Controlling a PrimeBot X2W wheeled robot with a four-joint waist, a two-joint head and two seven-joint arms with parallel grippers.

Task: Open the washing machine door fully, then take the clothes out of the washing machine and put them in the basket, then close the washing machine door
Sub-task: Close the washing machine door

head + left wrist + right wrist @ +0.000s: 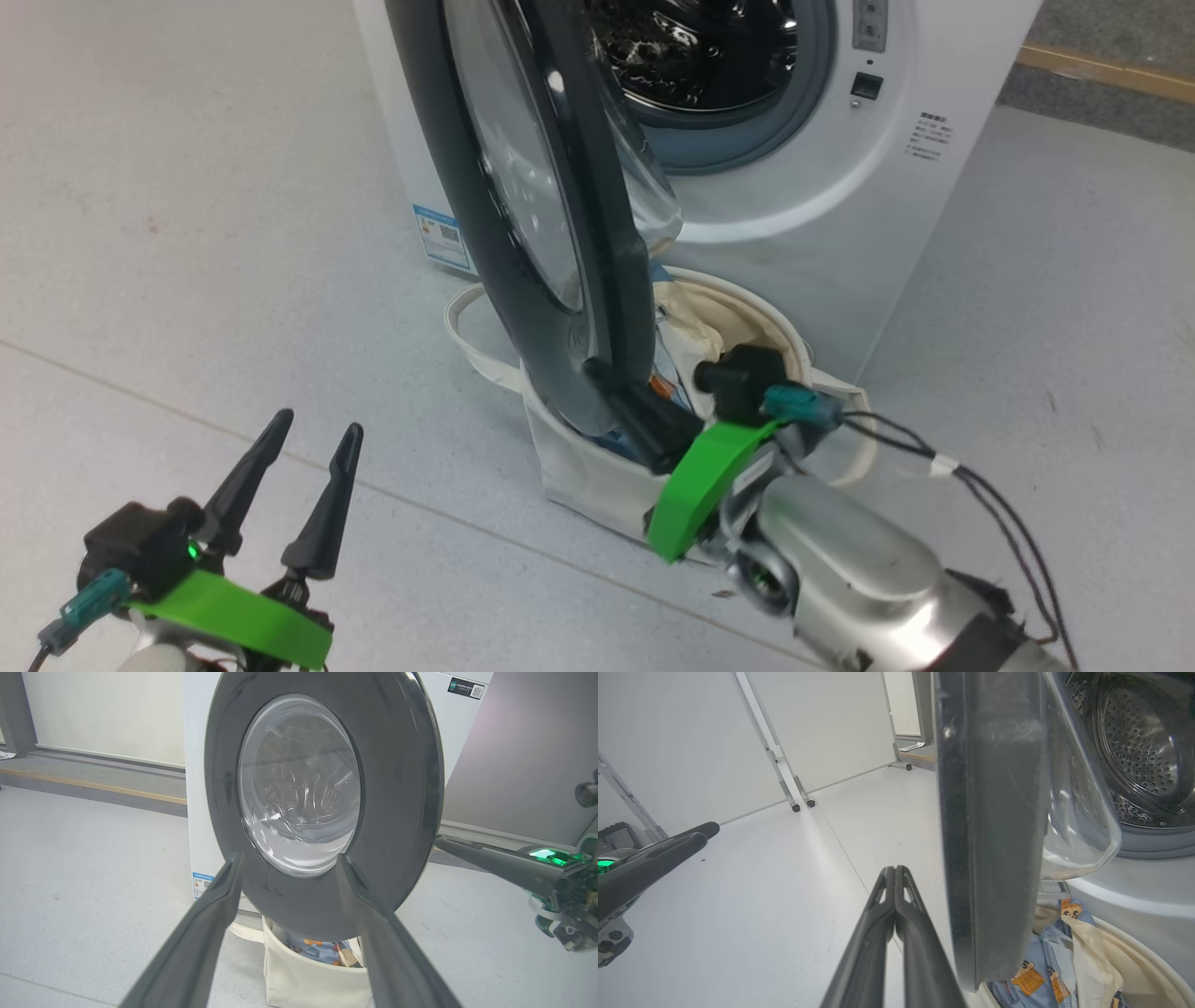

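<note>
DOOR: washing machine door (518,196) half open, hanging over the basket (579,476) | LOAD: clothes (1045,961) in basket, on floor (187,233) against washing machine (840,205) front | RIGHT: right gripper (894,872) pinched shut, empty, just beside lower door rim | LEFT: left gripper (317,425) spread wide, empty, well apart | STEP: likely door closing | NEXT: calls for pushing outer rim toward drum mouth.

- Left gripper (317,422) sits at the lower left of the head view, its two long dark fingers spread wide apart and pointing up
- Right gripper (597,371) reaches forward from the lower right, its fingers pressed together into one dark point
- Silver right forearm (840,551) slants up and to the left, with a green wrist band (700,476) ahead of it
- In the right wrist view the joined fingers (878,933) grip nothing
</note>
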